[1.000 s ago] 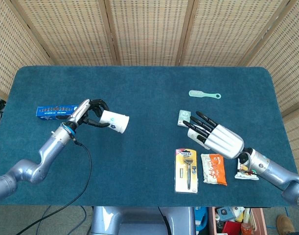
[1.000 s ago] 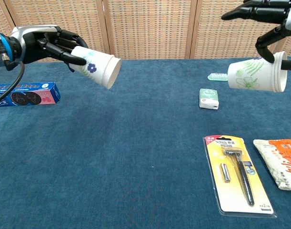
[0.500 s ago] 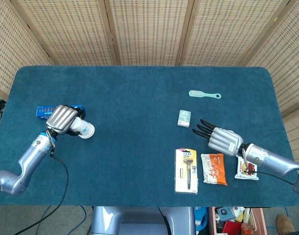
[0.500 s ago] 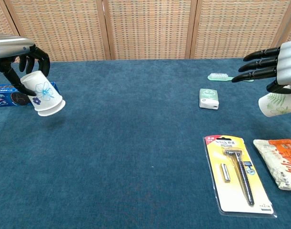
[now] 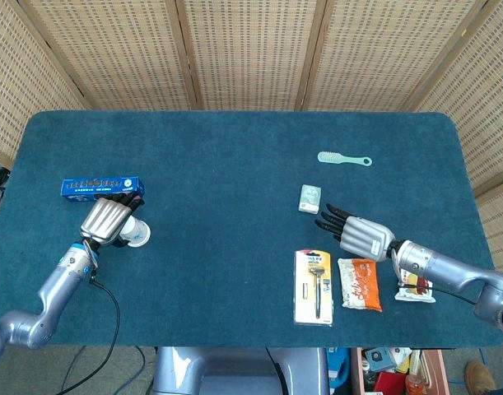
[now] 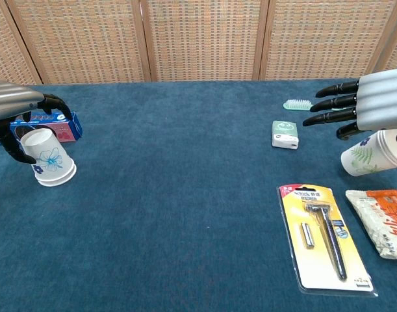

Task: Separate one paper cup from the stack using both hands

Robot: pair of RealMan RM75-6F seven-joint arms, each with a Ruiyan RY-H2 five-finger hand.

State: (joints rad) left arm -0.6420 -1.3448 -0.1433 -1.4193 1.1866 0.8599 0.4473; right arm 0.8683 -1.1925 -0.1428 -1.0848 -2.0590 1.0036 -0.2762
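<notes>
Fingers [image 6: 19, 140] of left hand [image 5: 107, 219] curl around separated paper cup [image 6: 49, 159], inverted, rim on table [image 6: 185, 195]. Right hand [image 5: 362, 237] releases remaining cup stack [image 6: 373, 155], fingers extended above it. Release left grip gradually, lift straight up, avoid tipping cup

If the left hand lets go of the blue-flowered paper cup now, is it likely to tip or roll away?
The flowered paper cup stands mouth down, wide rim on the table, so it will probably stay put. It looks thin and light, so a brush from the left hand could topple it. On its side, its tapered wall would likely roll in a curve.
</notes>
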